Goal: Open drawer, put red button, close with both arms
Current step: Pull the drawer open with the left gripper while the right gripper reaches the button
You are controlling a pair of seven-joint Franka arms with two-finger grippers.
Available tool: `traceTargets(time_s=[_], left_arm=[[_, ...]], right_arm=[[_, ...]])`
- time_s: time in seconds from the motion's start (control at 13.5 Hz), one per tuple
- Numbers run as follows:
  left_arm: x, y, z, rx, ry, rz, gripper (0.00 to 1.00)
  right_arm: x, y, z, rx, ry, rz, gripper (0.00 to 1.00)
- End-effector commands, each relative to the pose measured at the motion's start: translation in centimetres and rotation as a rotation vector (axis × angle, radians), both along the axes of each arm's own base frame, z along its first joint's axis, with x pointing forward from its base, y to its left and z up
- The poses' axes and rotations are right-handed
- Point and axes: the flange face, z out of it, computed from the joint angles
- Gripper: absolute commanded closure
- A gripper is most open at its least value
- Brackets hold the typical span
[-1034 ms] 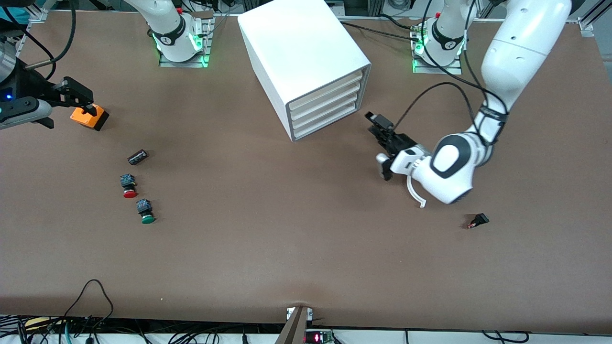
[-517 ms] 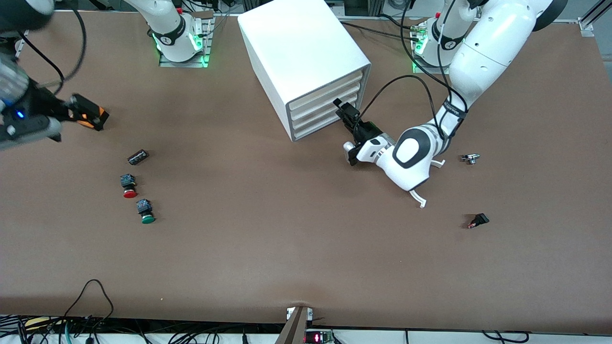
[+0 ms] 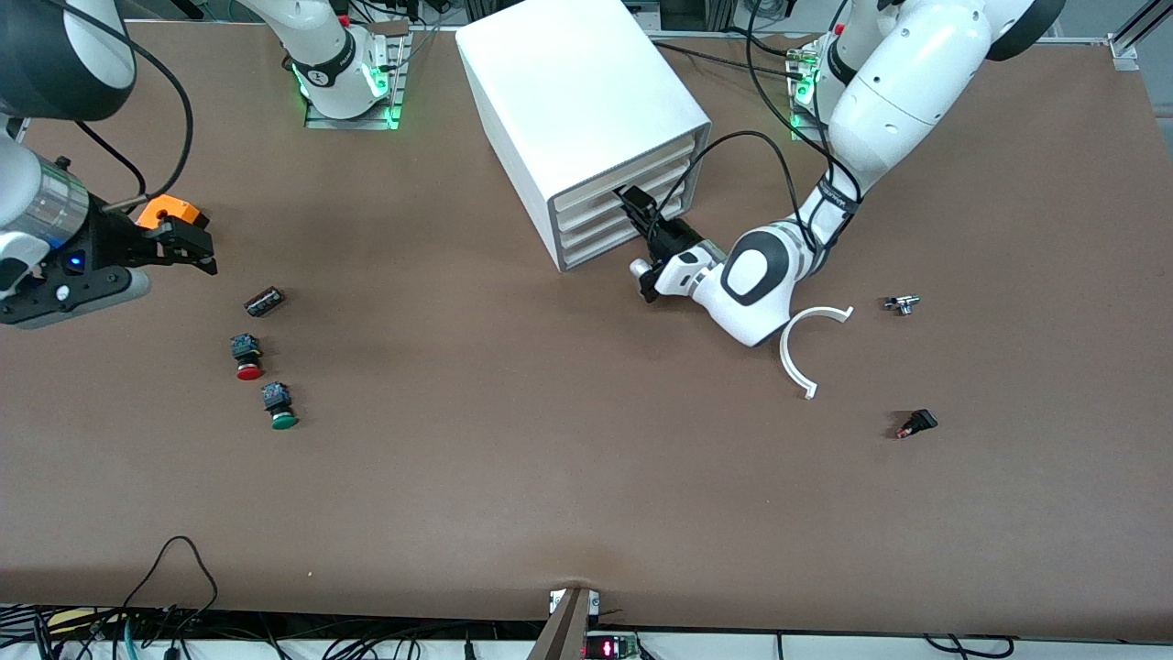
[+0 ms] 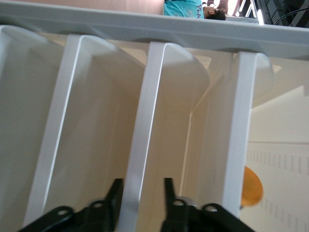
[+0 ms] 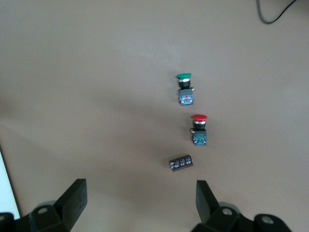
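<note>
High front camera faces arms; wrist cameras look close.

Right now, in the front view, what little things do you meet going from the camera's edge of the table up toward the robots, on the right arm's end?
Green button → red button → small dark cylinder → orange box.

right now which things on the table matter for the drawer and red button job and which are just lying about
For the job:
- drawer cabinet
- red button
- left gripper, at the drawer fronts
- right gripper, over the table

Lying about:
- green button
- orange box
- white curved piece
</note>
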Motion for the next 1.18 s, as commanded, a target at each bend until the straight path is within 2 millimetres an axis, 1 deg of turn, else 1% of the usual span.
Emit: traceTargets(time_s=[0.0, 0.07, 0.22, 0.3, 0.37, 0.44, 0.52, 0.66, 0.81, 0.89, 0.96, 1.03, 1.11], left_arm=[[-0.2, -0.3, 0.4, -0.014, -0.005, 0.026, 1.00], [0.1, -0.1, 0.5, -0.012, -0.003, 0.031, 1.00], [0.6, 0.6, 0.5, -0.006, -0.010, 0.039, 1.00], [1.0, 1.0, 0.5, -0.003, -0.017, 0.044, 1.00], [1.6, 1.6, 0.6, -0.003, -0.018, 0.058, 1.00], [2.2, 2.3, 0.7, -0.003, -0.020, 0.069, 1.00], [3.0, 3.0, 1.0, -0.008, -0.028, 0.083, 1.00], [3.9, 3.9, 1.1, -0.006, -0.032, 0.104, 1.00], [5.7, 5.1, 1.5, -0.001, -0.058, 0.133, 1.00], [6.2, 5.9, 1.3, 0.008, -0.065, 0.145, 0.98], [6.5, 6.1, 1.4, 0.010, -0.070, 0.152, 0.97], [7.5, 7.0, 1.6, 0.016, -0.083, 0.169, 0.96], [7.9, 7.7, 1.5, 0.023, -0.088, 0.180, 0.95]], right_arm=[[1.6, 0.3, -4.1, -0.011, 0.068, 0.073, 0.00], [2.4, 0.3, -6.9, -0.013, 0.112, 0.115, 0.00], [3.0, -0.7, -9.5, -0.011, 0.143, 0.166, 0.00], [3.6, -1.5, -11.7, -0.010, 0.154, 0.187, 0.00], [3.6, -2.6, -13.3, -0.003, 0.157, 0.214, 0.00], [3.5, -4.6, -14.8, 0.007, 0.145, 0.238, 0.00], [3.0, -5.8, -16.8, 0.014, 0.135, 0.262, 0.00], [1.8, -8.0, -21.0, 0.015, 0.104, 0.259, 0.00], [0.7, -9.2, -25.2, 0.004, 0.052, 0.262, 0.00], [0.4, -9.7, -27.1, 0.000, 0.044, 0.257, 0.00], [0.3, -9.9, -27.9, -0.002, 0.039, 0.253, 0.00], [0.5, -9.9, -28.2, -0.002, 0.041, 0.253, 0.01], [0.7, -10.1, -28.5, -0.005, 0.029, 0.250, 0.01]])
